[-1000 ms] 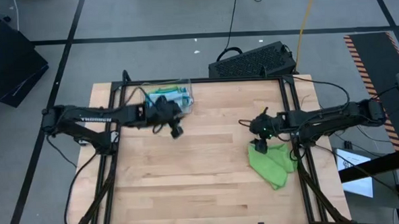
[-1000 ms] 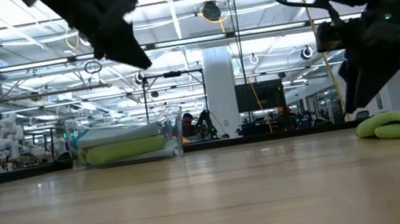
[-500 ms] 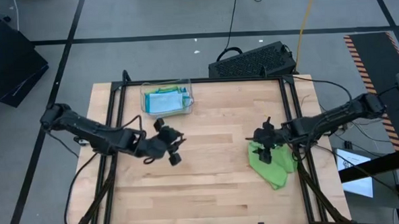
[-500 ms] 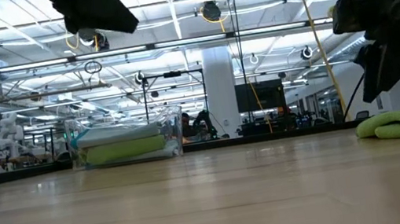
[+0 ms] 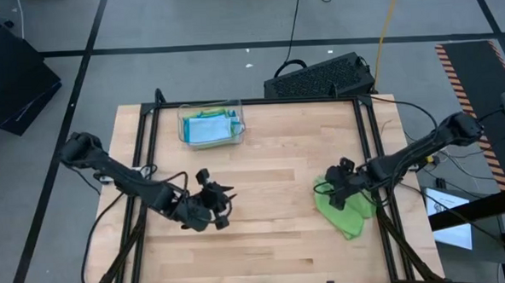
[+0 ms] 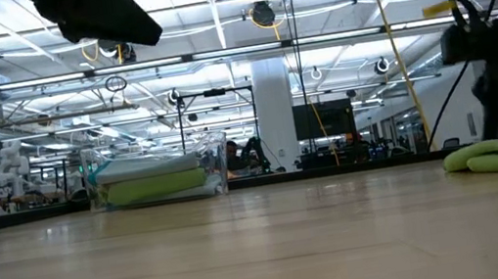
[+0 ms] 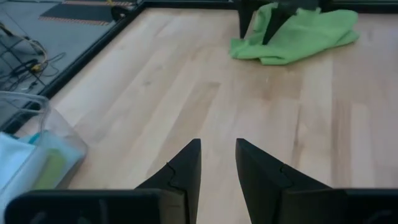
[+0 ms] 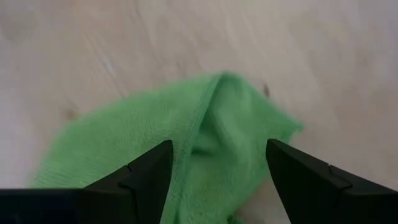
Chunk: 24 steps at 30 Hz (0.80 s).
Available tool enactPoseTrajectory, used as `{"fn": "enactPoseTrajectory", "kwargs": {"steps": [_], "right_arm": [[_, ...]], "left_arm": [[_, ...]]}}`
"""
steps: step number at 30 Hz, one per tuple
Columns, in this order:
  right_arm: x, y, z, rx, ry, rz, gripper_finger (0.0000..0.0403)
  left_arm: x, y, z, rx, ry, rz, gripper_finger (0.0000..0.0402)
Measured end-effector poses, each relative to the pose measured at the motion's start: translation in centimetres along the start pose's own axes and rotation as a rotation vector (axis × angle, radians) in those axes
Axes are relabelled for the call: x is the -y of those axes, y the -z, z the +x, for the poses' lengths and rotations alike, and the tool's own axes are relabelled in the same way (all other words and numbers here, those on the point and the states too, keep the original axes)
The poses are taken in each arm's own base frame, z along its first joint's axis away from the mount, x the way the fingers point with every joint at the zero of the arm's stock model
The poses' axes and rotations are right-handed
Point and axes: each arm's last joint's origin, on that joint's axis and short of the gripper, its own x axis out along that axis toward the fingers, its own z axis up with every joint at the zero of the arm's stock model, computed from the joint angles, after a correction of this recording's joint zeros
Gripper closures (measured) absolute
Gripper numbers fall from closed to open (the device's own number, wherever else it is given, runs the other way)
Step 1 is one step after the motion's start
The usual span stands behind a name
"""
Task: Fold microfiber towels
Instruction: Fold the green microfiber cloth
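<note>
The right gripper (image 8: 214, 168) is held wide open just above the green towel (image 8: 186, 155), a raised fold lying between its fingers. The towel, crumpled by the table's right edge, looks soft, light and limp; that ridge or a corner is best pinched. The left gripper (image 7: 217, 163) is held narrowly parted and empty over bare table (image 5: 262, 171).

Robotics lab: open hall, ceiling strip lights (image 6: 212, 26), wooden test table (image 5: 265, 235), floor cables (image 5: 294, 20)
</note>
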Motion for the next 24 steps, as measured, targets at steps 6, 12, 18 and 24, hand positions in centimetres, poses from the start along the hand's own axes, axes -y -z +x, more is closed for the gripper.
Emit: {"fn": "enactPoseTrajectory", "kwargs": {"steps": [6,12,18,24], "right_arm": [[1.0,1.9,1.5,-0.012,-0.001,-0.013,0.0154],[0.8,1.8,1.6,0.011,-0.044,-0.098,0.0205],[-0.1,0.7,1.1,0.151,-0.166,-0.227,0.0335],[-0.9,-0.8,0.0,0.350,-0.252,-0.280,0.0389]], "left_arm": [[0.1,-0.1,0.3,0.007,0.006,-0.022,0.0300],[0.2,-0.4,0.4,0.030,0.019,-0.049,0.0300],[0.2,-0.5,0.4,0.030,0.020,-0.043,0.0300],[0.1,-0.5,0.5,0.034,0.017,-0.049,0.0300]]}}
